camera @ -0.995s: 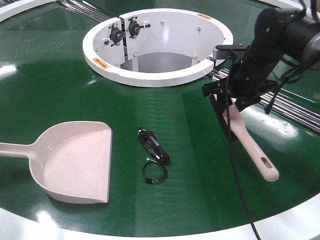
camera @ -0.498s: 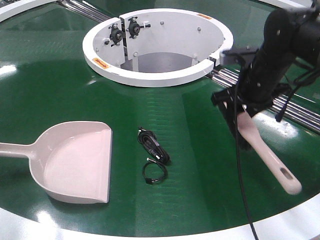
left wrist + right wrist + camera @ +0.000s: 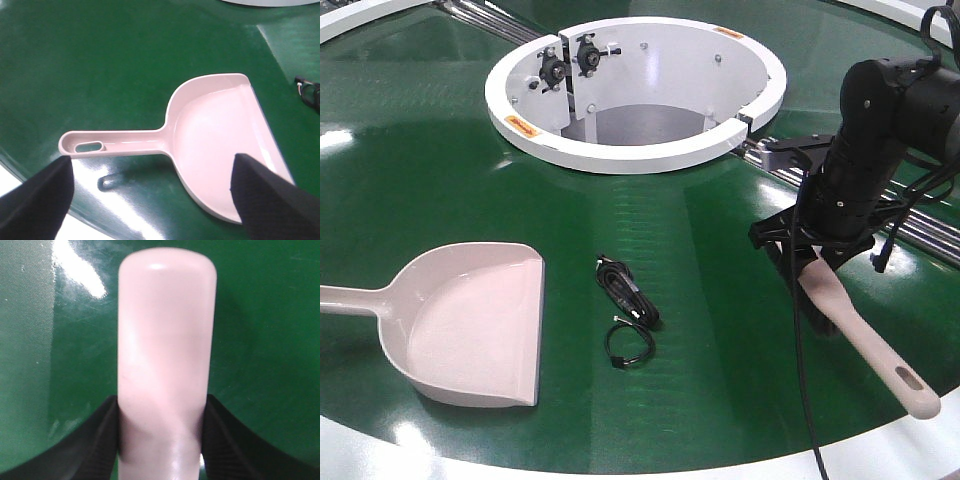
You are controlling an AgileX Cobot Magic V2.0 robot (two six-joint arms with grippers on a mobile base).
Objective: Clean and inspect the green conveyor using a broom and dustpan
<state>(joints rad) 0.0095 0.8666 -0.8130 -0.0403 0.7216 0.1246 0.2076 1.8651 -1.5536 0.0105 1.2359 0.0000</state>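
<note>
Broom [image 3: 860,335], one, clamped in right end effector [image 3: 812,258]; left end effector [image 3: 152,165] gapes empty above one dustpan [image 3: 220,130].

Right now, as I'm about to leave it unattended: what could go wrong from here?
The black cables lie between the broom, clamped in the right gripper, and the dustpan; bristles may snag them. The left gripper hangs open over the dustpan, so the loose pan could slide when swept into.

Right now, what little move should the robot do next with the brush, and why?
Probably swing the broom toward the black cable bits. The right gripper is shut on it, and the bits lie on the green conveyor between it and the open edge of the dustpan.
</note>
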